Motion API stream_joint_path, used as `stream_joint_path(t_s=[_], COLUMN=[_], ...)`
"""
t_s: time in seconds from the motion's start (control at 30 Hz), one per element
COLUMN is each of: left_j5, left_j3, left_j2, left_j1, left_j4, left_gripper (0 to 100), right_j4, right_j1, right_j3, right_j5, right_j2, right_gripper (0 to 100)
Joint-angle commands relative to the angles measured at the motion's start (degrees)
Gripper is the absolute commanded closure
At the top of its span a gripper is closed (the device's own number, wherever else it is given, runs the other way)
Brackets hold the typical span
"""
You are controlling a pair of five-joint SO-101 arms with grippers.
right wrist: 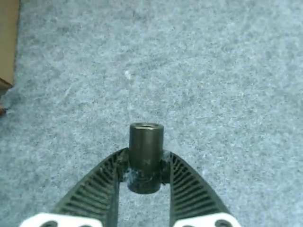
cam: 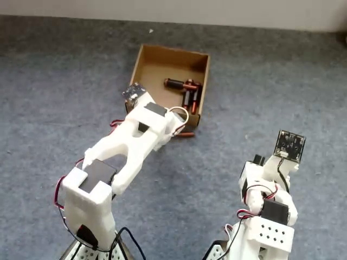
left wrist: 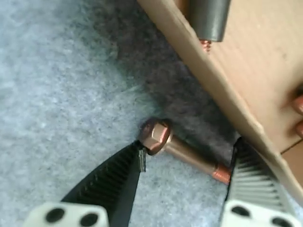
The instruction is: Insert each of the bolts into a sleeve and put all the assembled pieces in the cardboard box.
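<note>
copper-coloured bolt lying flat on the grey carpet, just outside the near wall of the cardboard box and close to that wall's right corner. the box stands toward the far edge of the carpet, about midway along it, and holds several assembled pieces against its right wall. the left gripper is low over the bolt with its fingers apart: one tip is at the hexagonal head, touching it or very nearly so, and the other is by the threaded end, just beside the box wall. the bolt thus lies lengthwise between the two tips, not across them. toward the near right corner of the carpet, the right gripper is clamped on the lower part of a dark sleeve, whose open bore points out past the fingertips.

likely step: picking up the one loose bolt for insertion. risks, judged from this pose:
- closing end to end on head and thread gives little contact, so the bolt may pivot or spring out.
- the round shank may roll aside on the carpet.
- the finger nearest the cardboard may catch the wall and shove the box.
- a skewed grip would leave the thread misaligned with the bore, and a push there could tilt the sleeve in its shallow hold.
</note>
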Motion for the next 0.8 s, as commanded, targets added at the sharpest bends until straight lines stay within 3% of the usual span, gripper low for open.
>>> stream_joint_path(t_s=[0.0,0.2,0.47,0.77], left_j5=[0.9,0.8,0.3,-10.9], left_j3=[-2.1,-2.1,-1.8,-2.2], left_j2=[-0.1,0.0,-0.1,-0.7], left_j1=[-1.8,-5.3,-5.7,-6.6], left_j4=[1.0,0.8,1.0,1.1], left_gripper=[77,97,97,97], right_j4=[-1.6,-1.6,-1.6,-1.6], right_j1=[0.3,0.3,0.3,0.3], right_j3=[-1.0,-0.9,-0.9,-0.8], right_j5=[-0.4,-0.4,-0.4,-0.4], right_j2=[-1.1,-1.1,-1.1,-1.1], right_gripper=[99.2,99.2,99.2,99.2])
